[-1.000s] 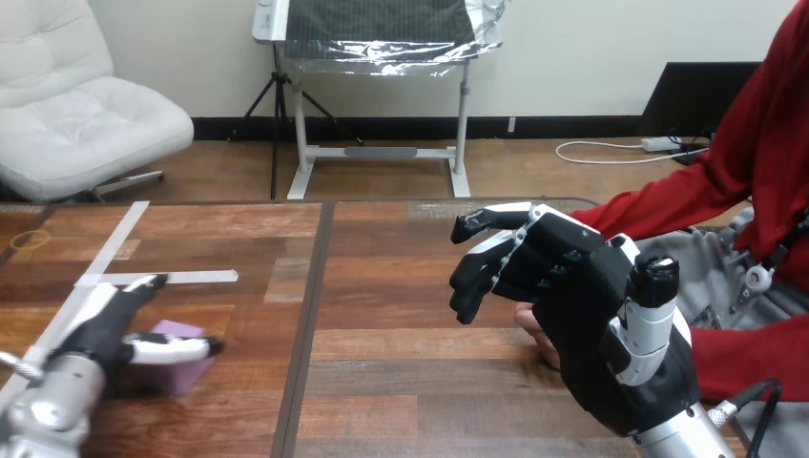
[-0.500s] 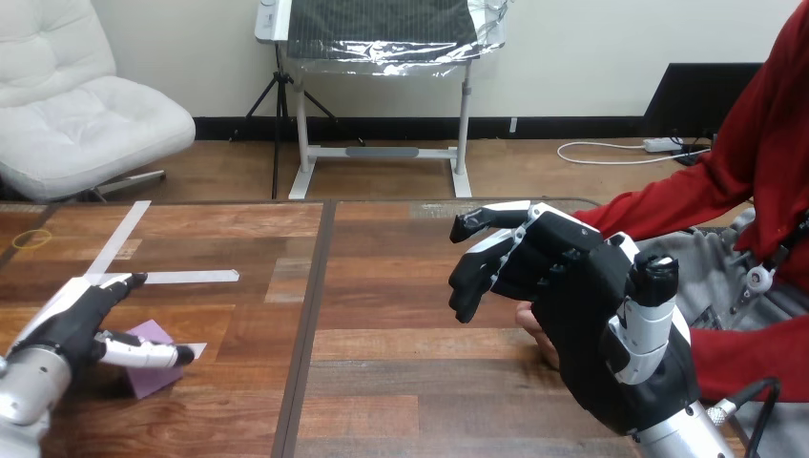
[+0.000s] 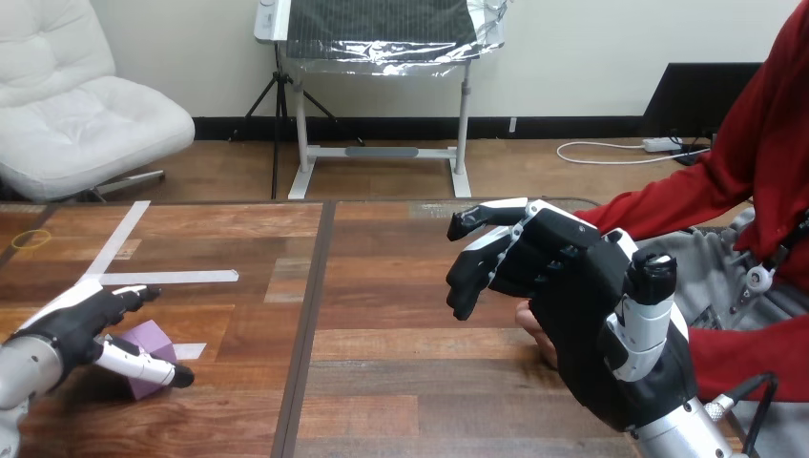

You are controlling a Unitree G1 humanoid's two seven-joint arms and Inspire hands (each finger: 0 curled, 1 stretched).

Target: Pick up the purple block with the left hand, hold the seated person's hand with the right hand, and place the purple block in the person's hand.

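From the head view, the purple block (image 3: 150, 340) sits on the bench (image 3: 401, 382) close to its left edge, toward the near-left corner, and it looks tipped up a bit rather than lying flat. The left robot hand (image 3: 67, 329) is right on top of that spot, with its silver forearm coming in from the bench's left edge. Its fingers (image 3: 122, 298) are stretched out fairly straight past the far side of the block, and the thumb (image 3: 143, 364) runs across the near face. So the block is sitting between thumb and fingers, but the robot hand is spread wide and hasn't clamped on it.

Just beyond those fingers, toward the far-left corner, white tape strips (image 3: 172, 278) are stuck on the wood.

Over by the right edge of the bench the right robot hand (image 3: 587, 324) is raised with its palm turned toward the near edge. Its fingers (image 3: 474, 272) are loosely bent with the tips hanging free over the wood, and the thumb (image 3: 647, 296) points straight up — it isn't wrapped round anything I can see. The person's hand (image 3: 534, 326) peeks out low on the far side of it and is mostly hidden, so I can't tell if the two are touching.
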